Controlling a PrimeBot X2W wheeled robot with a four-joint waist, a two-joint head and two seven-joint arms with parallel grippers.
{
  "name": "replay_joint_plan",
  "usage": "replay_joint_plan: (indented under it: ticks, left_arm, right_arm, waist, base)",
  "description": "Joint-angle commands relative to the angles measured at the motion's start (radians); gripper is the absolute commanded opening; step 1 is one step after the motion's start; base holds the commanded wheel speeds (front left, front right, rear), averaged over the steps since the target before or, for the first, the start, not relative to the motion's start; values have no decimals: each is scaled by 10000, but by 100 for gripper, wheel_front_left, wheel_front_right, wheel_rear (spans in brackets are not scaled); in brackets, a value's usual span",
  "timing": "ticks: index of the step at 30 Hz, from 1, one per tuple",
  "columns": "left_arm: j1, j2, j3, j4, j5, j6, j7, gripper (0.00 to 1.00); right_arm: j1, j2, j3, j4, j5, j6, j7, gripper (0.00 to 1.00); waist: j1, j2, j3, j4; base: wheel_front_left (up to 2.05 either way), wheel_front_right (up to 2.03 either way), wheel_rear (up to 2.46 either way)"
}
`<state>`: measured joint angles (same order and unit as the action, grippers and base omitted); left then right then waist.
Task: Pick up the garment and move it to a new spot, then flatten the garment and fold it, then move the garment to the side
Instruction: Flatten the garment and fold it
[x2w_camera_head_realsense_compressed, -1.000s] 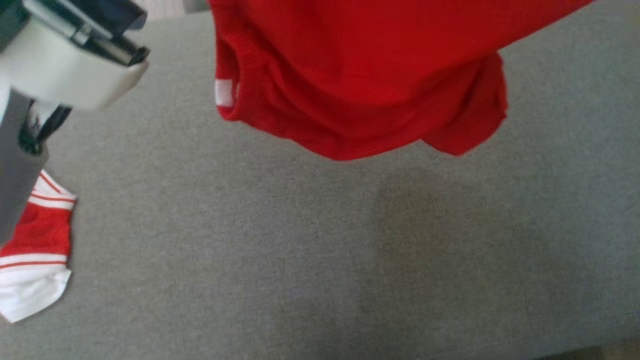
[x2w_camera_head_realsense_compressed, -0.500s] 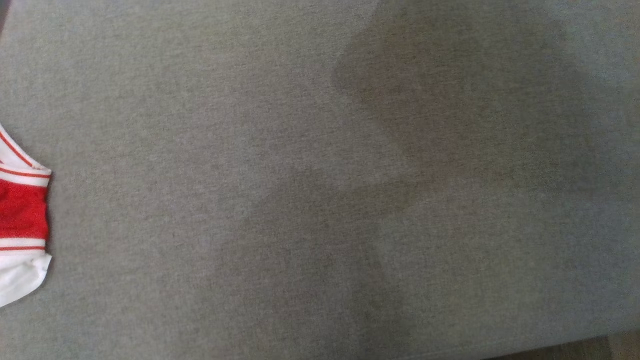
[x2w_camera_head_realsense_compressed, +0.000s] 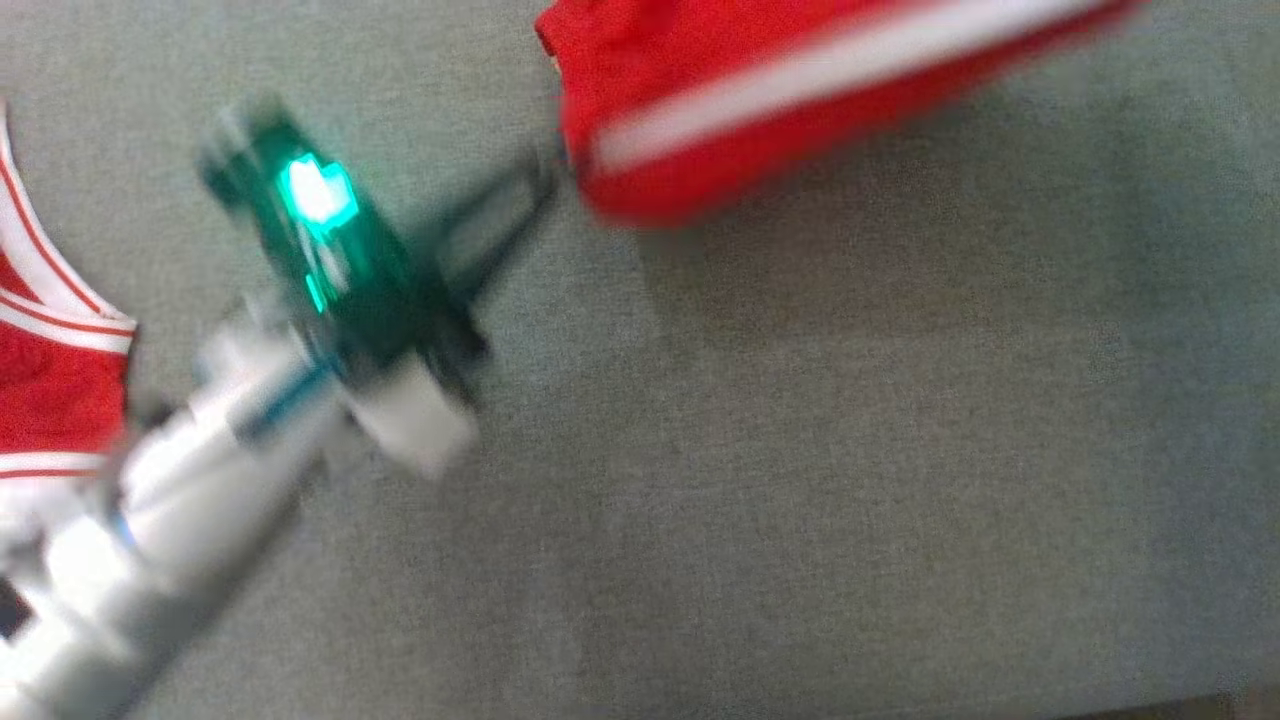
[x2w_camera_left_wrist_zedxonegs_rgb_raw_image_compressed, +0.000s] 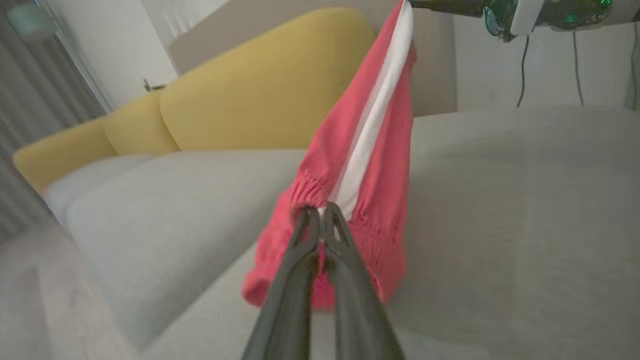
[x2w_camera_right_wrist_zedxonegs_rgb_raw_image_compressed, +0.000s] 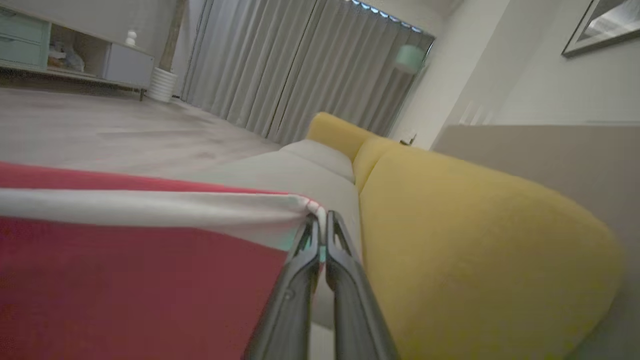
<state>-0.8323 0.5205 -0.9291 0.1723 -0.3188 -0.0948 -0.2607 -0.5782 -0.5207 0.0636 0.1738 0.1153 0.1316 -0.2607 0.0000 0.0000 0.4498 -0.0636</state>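
Observation:
The garment (x2w_camera_head_realsense_compressed: 760, 110) is red with a white side stripe and hangs above the grey sofa seat (x2w_camera_head_realsense_compressed: 800, 500), blurred at the top of the head view. My left gripper (x2w_camera_head_realsense_compressed: 550, 170) reaches up to its left end. In the left wrist view, the left gripper (x2w_camera_left_wrist_zedxonegs_rgb_raw_image_compressed: 321, 212) is shut on the gathered waistband of the garment (x2w_camera_left_wrist_zedxonegs_rgb_raw_image_compressed: 370, 150). The cloth rises from there to my right gripper (x2w_camera_left_wrist_zedxonegs_rgb_raw_image_compressed: 412, 4) at the top. From the right wrist, the right gripper (x2w_camera_right_wrist_zedxonegs_rgb_raw_image_compressed: 322, 220) is shut on the striped corner of the garment (x2w_camera_right_wrist_zedxonegs_rgb_raw_image_compressed: 125, 280).
A second red and white garment (x2w_camera_head_realsense_compressed: 50, 390) lies at the seat's left edge. Yellow back cushions (x2w_camera_left_wrist_zedxonegs_rgb_raw_image_compressed: 265, 85) line the sofa's rear. Beyond the sofa are a wooden floor (x2w_camera_right_wrist_zedxonegs_rgb_raw_image_compressed: 100, 130), grey curtains (x2w_camera_right_wrist_zedxonegs_rgb_raw_image_compressed: 280, 65) and a low cabinet (x2w_camera_right_wrist_zedxonegs_rgb_raw_image_compressed: 60, 55).
The head view has swung about. The garment was out of the picture half a second ago and is back at the top, stripe showing, with my left arm now below it.

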Motion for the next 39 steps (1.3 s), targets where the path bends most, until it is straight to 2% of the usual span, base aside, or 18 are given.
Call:
replay_joint_plan:
  ticks: [1, 7, 15, 22, 31, 35, 39]
  left_arm:
    - [-154, 380, 384, -383, -25, 107, -9, 0]
    - [2281, 343, -137, -1002, 72, 714, -10, 0]
    - [3846, 482, -1001, -1203, 92, 956, 405, 0]
    - [4589, 867, -1180, -1812, -347, 1099, 963, 0]
    - [4652, 956, -1040, -2381, -700, 1160, 1013, 0]
    - [4017, 930, -755, -2606, -943, 870, 1148, 0]
    - [3053, 641, -366, -2523, -1271, 542, 1366, 0]
  right_arm:
    - [231, -396, -129, -471, 132, -9, 11, 0]
    - [3041, -392, -706, -1983, 375, -9, 671, 0]
    - [6279, -157, -1596, -3642, 1049, -9, 1766, 0]
    - [7941, -144, -1801, -4460, 1471, -9, 2548, 0]
    - [7916, -404, -1614, -4597, 1645, -9, 2728, 0]
    - [6908, -689, -1276, -4371, 1934, -9, 3080, 0]
    - [5300, -1015, -722, -3630, 2389, -9, 3600, 0]
  waist:
    - [0, 0, -65, 10]
    - [0, 0, -590, -122]
    - [0, 0, -1473, -279]
    - [0, 0, -1960, -261]
    - [0, 0, -2058, -55]
    - [0, 0, -1889, 108]
    - [0, 0, -1541, 365]
  base:
    - [0, 0, 0]
    - [0, 0, 0]
    - [0, 0, 0]
    - [0, 0, 0]
    - [0, 0, 0]
    - [0, 0, 0]
    - [0, 0, 0]
